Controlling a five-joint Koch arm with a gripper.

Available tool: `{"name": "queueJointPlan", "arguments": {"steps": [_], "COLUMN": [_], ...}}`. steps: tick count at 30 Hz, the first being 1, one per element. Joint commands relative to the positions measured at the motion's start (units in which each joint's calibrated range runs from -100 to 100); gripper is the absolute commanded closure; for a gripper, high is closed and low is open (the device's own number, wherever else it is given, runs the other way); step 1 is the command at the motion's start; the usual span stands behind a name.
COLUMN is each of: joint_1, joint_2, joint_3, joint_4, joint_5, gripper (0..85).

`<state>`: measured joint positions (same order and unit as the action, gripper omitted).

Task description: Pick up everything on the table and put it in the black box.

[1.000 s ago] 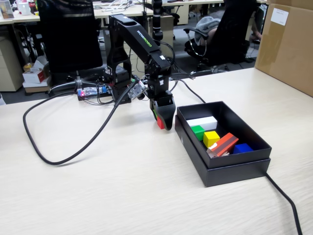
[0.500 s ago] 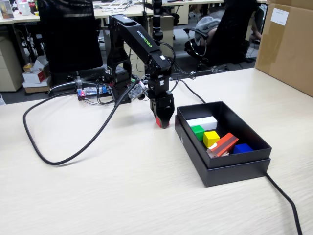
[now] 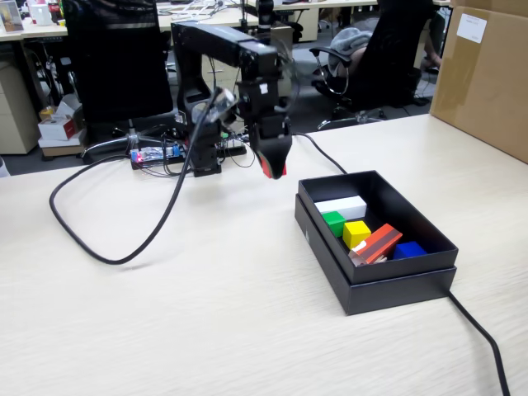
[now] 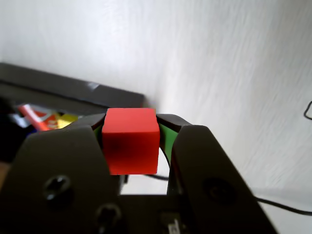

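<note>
Office desks and chairs stand behind the beige table (image 3: 165, 313). Gripper (image 4: 131, 141) clamped on the red cube (image 4: 130, 140) has risen clear of the tabletop since a second ago — transfer underway; green cube (image 3: 333, 223) and yellow cube (image 3: 356, 233) lie in the black box (image 3: 388, 285) — one drop remains.

A brown carton (image 3: 487, 74) and a black cable (image 3: 483, 342) sit at the right.
</note>
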<state>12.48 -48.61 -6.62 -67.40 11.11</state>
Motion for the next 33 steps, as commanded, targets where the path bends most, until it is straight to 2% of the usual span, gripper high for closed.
{"name": "queueJointPlan", "arguments": {"steps": [1, 6, 11, 16, 24, 33], "joint_1": [0.4, 1.8, 2.8, 3.7, 4.9, 5.1], "joint_2": [-3.4, 1.8, 20.1, 30.5, 41.8, 52.3], "joint_3": [10.7, 20.1, 31.6, 33.7, 35.5, 35.6], "joint_4": [-1.8, 0.7, 5.6, 9.6, 15.2, 19.8], "joint_5": [-0.6, -2.8, -6.6, -8.7, -10.0, -10.0], "gripper": [74.2, 74.2, 74.1, 74.1, 73.9, 73.4]}}
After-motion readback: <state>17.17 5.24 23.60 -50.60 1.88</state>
